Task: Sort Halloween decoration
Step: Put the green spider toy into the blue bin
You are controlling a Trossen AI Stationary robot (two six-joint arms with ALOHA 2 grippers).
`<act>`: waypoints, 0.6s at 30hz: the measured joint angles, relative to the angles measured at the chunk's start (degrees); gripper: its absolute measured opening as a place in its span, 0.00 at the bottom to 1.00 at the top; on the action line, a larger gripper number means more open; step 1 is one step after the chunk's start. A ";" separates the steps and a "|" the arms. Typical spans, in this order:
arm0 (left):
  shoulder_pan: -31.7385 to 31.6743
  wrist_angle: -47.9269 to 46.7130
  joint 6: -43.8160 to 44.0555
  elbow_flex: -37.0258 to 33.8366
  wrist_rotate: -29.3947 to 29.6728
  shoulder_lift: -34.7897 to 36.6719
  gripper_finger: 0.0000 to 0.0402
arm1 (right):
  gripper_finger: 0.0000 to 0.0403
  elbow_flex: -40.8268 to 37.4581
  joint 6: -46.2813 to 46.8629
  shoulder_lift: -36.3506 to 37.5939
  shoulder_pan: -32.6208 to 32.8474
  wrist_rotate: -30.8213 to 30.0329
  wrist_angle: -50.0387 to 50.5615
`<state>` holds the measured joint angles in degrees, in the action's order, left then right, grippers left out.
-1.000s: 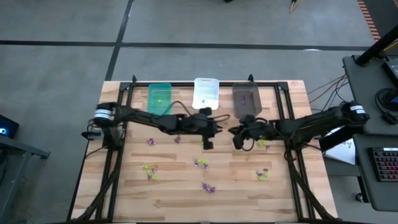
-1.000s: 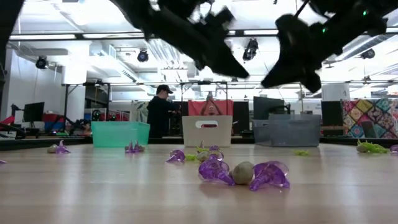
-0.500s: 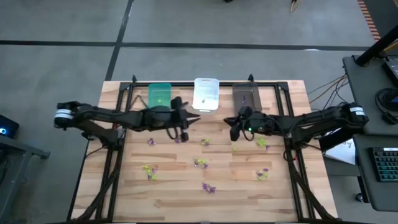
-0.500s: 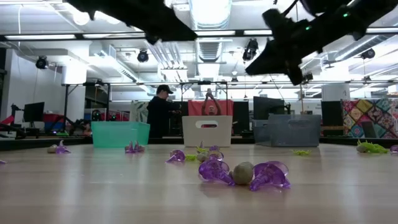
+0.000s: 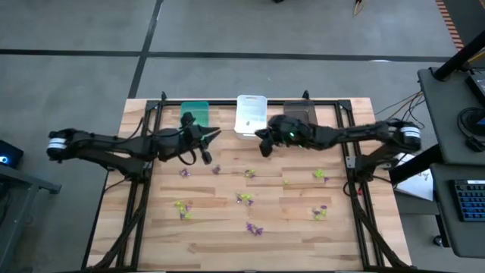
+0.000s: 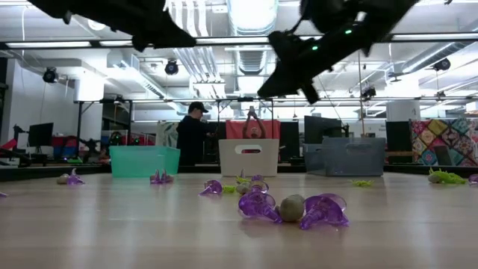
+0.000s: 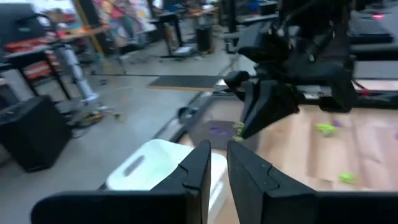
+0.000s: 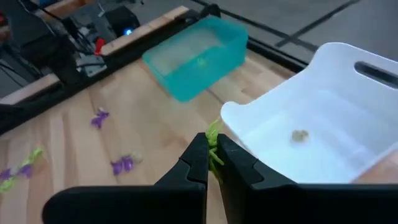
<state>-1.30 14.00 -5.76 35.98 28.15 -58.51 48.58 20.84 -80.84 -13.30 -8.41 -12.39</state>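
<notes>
Three bins line the table's far edge; both arms span mid-table; scattered trinkets dot the near half.

Left arm extends across the rear of the tabletop, left claw raised, fingers nearly closed with nothing between them. Right arm reaches inward, right claw raised, pinching a yellow-green trinket.

Wooden table carries three bins and scattered purple and yellow-green trinkets.
</notes>
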 joint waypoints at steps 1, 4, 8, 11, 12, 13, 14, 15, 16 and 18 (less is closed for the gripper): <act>0.00 -0.12 -0.29 -0.59 0.85 0.65 0.09 | 0.02 1.99 -0.89 -1.77 -0.89 1.25 -0.04; -0.04 -0.05 -0.76 -1.45 1.43 1.92 0.09 | 0.02 7.90 -2.78 -7.13 -3.34 5.04 0.29; -0.03 -0.37 -1.65 -1.90 1.45 2.86 0.09 | 0.02 16.42 -5.96 -14.54 -5.27 7.40 0.28; -0.02 -0.61 -2.96 -2.00 2.91 3.77 0.09 | 0.02 22.43 -8.54 -19.57 -6.01 7.44 0.48; -0.02 -1.41 -3.32 -2.00 4.08 4.38 0.09 | 0.02 24.32 -9.25 -21.24 -6.18 7.47 0.56; -0.02 -1.87 -3.68 -2.00 5.26 4.93 0.09 | 0.02 26.39 -9.90 -22.81 -6.29 7.50 0.66; -0.02 -1.88 -4.13 -2.00 6.38 5.61 0.09 | 0.02 28.22 -10.35 -24.09 -6.51 7.55 1.54; -0.02 -2.35 -4.48 -2.00 7.46 6.41 0.09 | 0.02 30.04 -10.98 -25.62 -6.56 7.57 2.89; -0.04 -2.83 -4.71 -2.00 8.20 7.34 0.09 | 0.02 31.94 -11.45 -27.13 -6.59 7.62 3.03; -0.04 -3.49 -4.77 -2.00 8.87 9.22 0.09 | 0.02 34.89 -11.95 -29.69 -6.73 8.55 3.81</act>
<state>-1.34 10.51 -10.53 33.98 37.03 -49.29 83.47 8.89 -110.53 -20.03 0.15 -8.58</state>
